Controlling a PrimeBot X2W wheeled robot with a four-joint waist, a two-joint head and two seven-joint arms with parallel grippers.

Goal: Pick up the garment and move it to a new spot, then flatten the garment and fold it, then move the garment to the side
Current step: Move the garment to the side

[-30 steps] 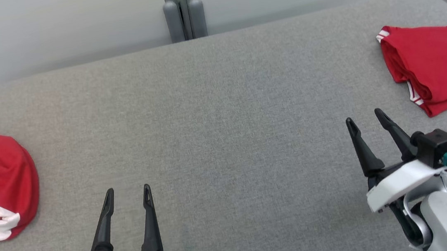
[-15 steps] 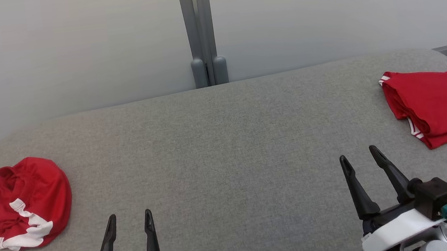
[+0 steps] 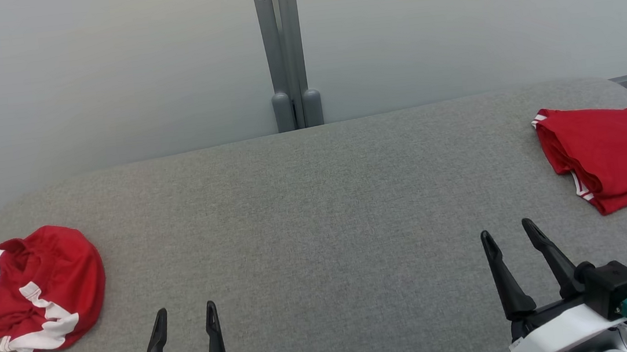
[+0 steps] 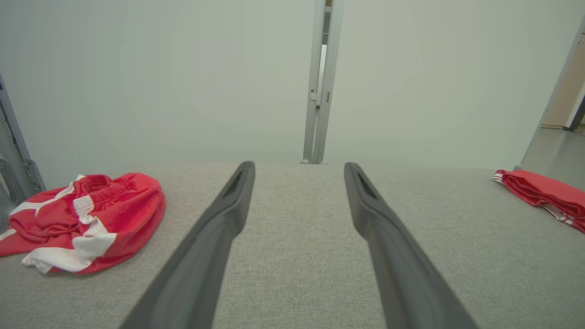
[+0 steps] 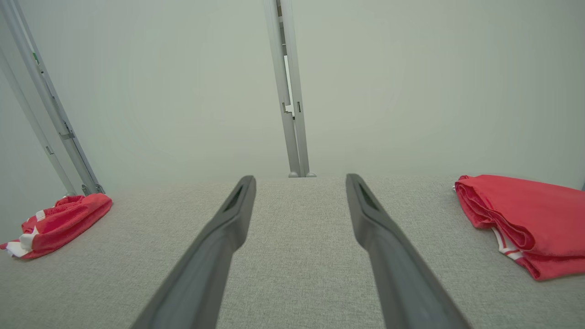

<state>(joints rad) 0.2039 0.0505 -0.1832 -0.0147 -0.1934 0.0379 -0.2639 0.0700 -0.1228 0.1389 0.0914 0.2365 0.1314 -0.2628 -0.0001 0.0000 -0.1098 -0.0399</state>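
A crumpled red garment [image 3: 39, 286] with white stripes lies at the left end of the grey padded table [image 3: 317, 210]; it also appears as the crumpled garment [image 4: 100, 214] and, far left, the crumpled garment [image 5: 59, 219]. A second red garment [image 3: 619, 149], folded, rests at the right end, seen again as the folded garment [image 4: 544, 194] and the folded garment [image 5: 525, 214]. My left gripper [image 3: 185, 309] hovers open near the front edge, right of the crumpled garment. My right gripper [image 3: 505, 228] is open, in front and left of the folded one. Nothing sits between the left gripper [image 4: 299, 164] fingers or the right gripper [image 5: 300, 177] fingers.
A pale wall runs behind the table, with a grey metal post [image 3: 284, 51] at its middle. Another slanted metal frame [image 5: 50, 123] stands beyond the table's left end. The table's corners are rounded.
The head camera has tilted up, so the whole picture has slid down and more wall shows. Both garments lie as before and both grippers stay open.
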